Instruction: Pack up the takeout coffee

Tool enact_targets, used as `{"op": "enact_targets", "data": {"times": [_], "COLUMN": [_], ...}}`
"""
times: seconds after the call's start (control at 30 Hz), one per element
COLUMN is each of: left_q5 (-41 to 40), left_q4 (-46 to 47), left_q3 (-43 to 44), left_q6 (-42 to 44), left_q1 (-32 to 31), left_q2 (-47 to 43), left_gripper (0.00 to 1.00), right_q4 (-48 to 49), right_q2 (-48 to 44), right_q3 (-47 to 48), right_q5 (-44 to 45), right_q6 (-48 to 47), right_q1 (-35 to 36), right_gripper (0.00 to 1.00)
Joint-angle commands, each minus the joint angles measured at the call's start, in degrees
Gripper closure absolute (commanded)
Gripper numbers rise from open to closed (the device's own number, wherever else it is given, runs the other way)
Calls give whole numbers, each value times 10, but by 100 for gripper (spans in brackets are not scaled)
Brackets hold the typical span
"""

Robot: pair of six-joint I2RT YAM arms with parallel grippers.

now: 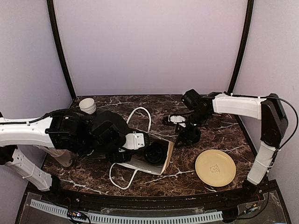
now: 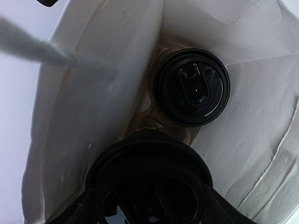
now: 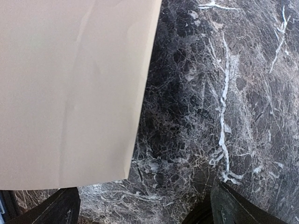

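Observation:
In the left wrist view I look down into a white-lined paper bag [image 2: 98, 107]. One lidded black takeout coffee cup [image 2: 191, 87] stands deep inside it. A second lidded cup [image 2: 149, 172] sits close under the camera, and my left gripper [image 2: 149, 205] is shut on its sides, with a finger pressed against each flank. From above, that cup [image 1: 155, 153] shows in the mouth of the bag [image 1: 140, 164]. My right gripper [image 1: 187, 136] hangs open just right of the bag. Its fingers [image 3: 51, 210] straddle bare marble beside the bag's beige outer wall [image 3: 70, 88].
A lidless nested cup stack [image 1: 88, 106] stands at the back left. Loose black lids [image 1: 176, 119] lie behind the right gripper. A yellow plate [image 1: 215, 168] rests at the front right. The bag's white cord handles [image 1: 140, 112] stick out above the marble table [image 1: 219, 135].

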Motion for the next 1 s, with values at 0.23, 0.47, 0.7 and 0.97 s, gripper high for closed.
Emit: {"op": "enact_targets", "data": {"times": [0.23,0.47,0.7,0.97], "left_q5": [-7,9,35,52], "left_q4": [67,116,159,200], "left_q3": [-60,-93,-125,-144], "left_q6": [61,78,106,128], "left_q1": [7,23,56,70], "left_q2": [-3,-20,-29,-38], "left_gripper": [47,47,47,48], "right_q4": [8,-11,-31,-49], "right_q2": [-23,-11,-3,4], "right_q3": [-30,-5,11,19], "right_q5": [35,23,25,3], "right_q6": [-26,-30,-41,-43], "right_q1": [27,28,29,28], "right_gripper": [1,1,1,1]}}
